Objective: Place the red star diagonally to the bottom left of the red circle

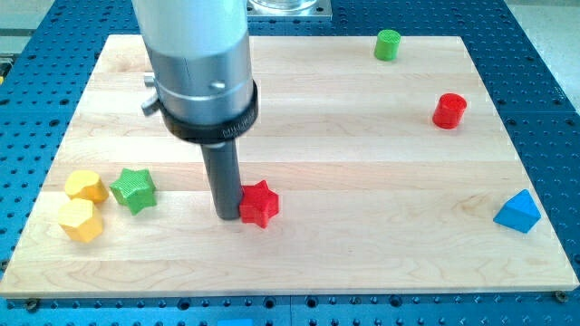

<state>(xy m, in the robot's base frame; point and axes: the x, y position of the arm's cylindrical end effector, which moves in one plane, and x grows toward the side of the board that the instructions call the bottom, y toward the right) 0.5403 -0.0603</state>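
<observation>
Touching the red star [259, 203] on its left side, I think, my tip [227, 215] has no jaws; red circle [449, 110] sits far up-right.

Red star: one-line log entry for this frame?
my tip | touching red star on its left | red circle far upper right | placement not done

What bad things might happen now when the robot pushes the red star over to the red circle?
1. My tip sits against the red star on its left side. The star's points may make it spin or slip off my tip, so it could veer away.
2. The red circle is far off toward the view's upper right. A push that goes too far might knock the circle instead of stopping below and left of it.
3. The wide arm body hides the board behind it, so hard to check.
</observation>
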